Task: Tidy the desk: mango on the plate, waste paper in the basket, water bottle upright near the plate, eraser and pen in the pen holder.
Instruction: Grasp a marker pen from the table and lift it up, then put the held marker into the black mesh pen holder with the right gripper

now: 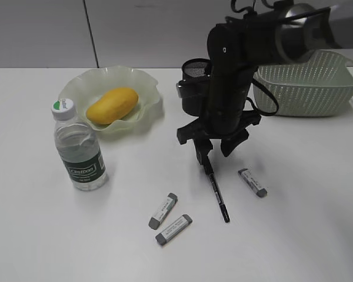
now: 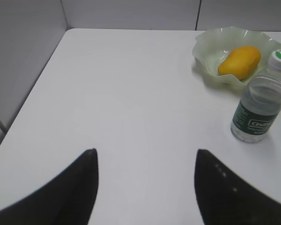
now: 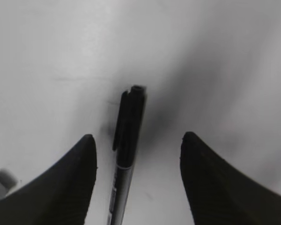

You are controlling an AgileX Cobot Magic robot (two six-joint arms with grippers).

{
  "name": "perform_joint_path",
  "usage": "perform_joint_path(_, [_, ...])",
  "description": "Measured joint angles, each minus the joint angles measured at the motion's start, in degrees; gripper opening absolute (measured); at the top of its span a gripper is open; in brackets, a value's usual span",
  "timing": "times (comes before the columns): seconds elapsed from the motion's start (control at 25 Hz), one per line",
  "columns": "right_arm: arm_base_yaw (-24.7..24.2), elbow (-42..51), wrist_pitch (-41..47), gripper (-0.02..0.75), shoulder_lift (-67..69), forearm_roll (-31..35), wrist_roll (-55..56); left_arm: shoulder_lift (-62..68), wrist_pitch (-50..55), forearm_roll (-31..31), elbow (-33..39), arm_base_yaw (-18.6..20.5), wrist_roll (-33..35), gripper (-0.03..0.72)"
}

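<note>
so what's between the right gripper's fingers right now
The pen lies on the desk between the open fingers of the right gripper, nearer the left one; the right wrist view shows it.

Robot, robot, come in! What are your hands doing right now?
Right tool open, straddling the pen on the desk. Left tool open, empty. Three erasers beside the pen, none blocking.

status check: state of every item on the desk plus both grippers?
mango: lying on the plate
water bottle: upright, capped, beside the plate
pen: flat on the desk, capped
erasers: three, loose on the desk
pen holder: upright, partly hidden by the arm
basket: upright, contents not visible
right gripper: open, straddling the pen
left gripper: open, holding nothing
</note>
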Motion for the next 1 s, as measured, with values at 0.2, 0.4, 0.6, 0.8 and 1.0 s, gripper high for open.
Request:
perform_joint_path(0.2, [0.0, 0.0, -1.2, 0.407, 3.3, 0.2, 0.0, 0.0, 0.0, 0.0, 0.0, 0.0, 0.0, 0.478])
perform_joint_path(0.4, [0.0, -0.1, -3.5, 0.139, 2.9, -0.5, 0.1, 0.0, 0.0, 0.0, 0.0, 0.0, 0.0, 0.453])
perform_joint_path(0.6, [-0.2, 4.6, -24.8, 0.141, -10.8, -13.1, 7.0, 0.0, 0.0, 0.0, 0.0, 0.0, 0.0, 0.437])
perform_joint_path(0.8, [-6.3, 10.9, -65.2, 0.141, -20.0, -28.4, 13.9, 0.0, 0.0, 0.0, 0.0, 0.0, 0.0, 0.436])
perform_joint_path(1.0, [-13.0, 12.1, -82.9, 0.141, -11.5, -24.7, 12.4, 0.0, 0.0, 0.0, 0.0, 0.0, 0.0, 0.435])
